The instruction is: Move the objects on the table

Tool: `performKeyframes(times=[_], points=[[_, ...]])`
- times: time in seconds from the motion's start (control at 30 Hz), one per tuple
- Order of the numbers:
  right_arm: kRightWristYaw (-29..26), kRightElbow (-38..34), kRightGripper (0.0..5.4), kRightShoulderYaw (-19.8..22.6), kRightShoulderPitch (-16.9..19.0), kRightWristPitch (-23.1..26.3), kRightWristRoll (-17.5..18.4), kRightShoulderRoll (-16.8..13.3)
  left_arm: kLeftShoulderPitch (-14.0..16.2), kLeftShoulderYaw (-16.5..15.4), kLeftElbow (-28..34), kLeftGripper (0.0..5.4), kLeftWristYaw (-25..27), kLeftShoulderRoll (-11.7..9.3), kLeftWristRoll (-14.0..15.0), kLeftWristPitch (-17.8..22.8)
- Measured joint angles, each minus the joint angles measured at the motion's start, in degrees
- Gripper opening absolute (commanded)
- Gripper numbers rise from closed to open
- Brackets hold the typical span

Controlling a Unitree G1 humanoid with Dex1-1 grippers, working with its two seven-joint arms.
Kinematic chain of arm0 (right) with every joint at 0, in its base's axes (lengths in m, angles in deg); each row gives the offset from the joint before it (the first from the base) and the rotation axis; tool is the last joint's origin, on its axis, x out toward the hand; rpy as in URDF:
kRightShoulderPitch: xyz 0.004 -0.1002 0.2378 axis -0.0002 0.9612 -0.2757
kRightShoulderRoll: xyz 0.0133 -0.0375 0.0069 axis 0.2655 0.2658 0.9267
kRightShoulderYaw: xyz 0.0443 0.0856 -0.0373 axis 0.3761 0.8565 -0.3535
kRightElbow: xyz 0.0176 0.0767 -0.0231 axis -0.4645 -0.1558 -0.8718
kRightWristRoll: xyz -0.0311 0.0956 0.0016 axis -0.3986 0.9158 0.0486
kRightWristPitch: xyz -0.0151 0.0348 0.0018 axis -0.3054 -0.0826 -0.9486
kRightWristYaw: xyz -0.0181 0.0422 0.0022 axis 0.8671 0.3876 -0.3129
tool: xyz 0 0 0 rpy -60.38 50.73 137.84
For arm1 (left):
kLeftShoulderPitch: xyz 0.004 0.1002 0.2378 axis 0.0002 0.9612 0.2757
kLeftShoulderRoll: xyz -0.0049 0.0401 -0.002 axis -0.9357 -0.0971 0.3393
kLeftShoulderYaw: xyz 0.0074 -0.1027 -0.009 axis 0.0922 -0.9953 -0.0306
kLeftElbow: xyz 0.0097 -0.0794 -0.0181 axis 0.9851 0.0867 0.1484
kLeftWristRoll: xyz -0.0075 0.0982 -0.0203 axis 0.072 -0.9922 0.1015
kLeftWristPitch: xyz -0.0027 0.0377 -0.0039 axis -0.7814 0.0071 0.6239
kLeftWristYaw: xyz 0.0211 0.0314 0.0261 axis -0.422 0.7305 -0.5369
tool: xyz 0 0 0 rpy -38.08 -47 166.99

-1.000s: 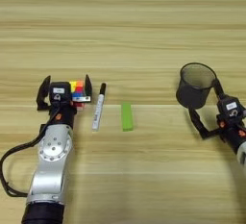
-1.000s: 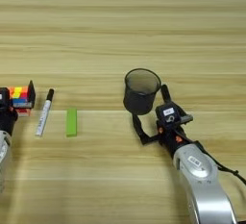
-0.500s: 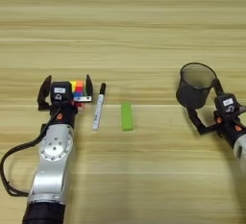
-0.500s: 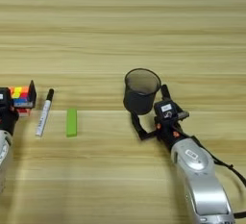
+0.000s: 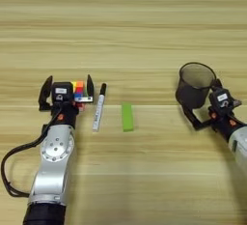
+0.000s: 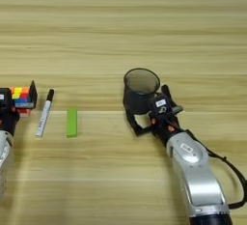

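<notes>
Bench (image 5: pixel 123 26) surface of light wood with horizontal grain fills both views and carries four visible items in a rough row. Left end effector (image 5: pixel 67 92) sits at the left side of the bench with its two black fingers spread wide apart; the puzzle cube (image 5: pixel 78 91) lies between them, close against the inner finger, and no grip on it can be confirmed, so the fingers read as open. The cube shows yellow, red and blue facets. Just beside the inner finger, the white marker (image 5: pixel 99 114) lies flat with its black cap pointing away from the robot and its body slightly tilted. The flat green bar (image 5: pixel 127 117) lies near the marker on its right, apart from it and roughly parallel to it. Well apart from these, toward the right, the black mesh cup (image 6: pixel 140 91) stands upright with its open rim facing up. Right end effector (image 6: pixel 148 109) is at the near side of the cup, one finger reaching under the cup's left lower wall and the other rising at its right side, so the fingers straddle the cup base. Whether they press on the cup cannot be told from either view. The right forearm runs from there toward the lower right.
</notes>
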Motion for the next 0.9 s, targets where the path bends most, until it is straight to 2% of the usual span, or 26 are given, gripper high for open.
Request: performKeyframes(times=[0.3,0.9], points=[[0.86,5.17,5.38,-0.2,-2.77,-2.19,-0.96,0.17,0.0,0.03,0.0,5.4,-0.05,-0.01,0.0,0.0],[0.81,9.73,5.38,-0.45,-5.97,-5.03,-1.18,0.52,0.0,0.04,0.0,5.4,-0.09,-0.03,0.0,-0.04]])
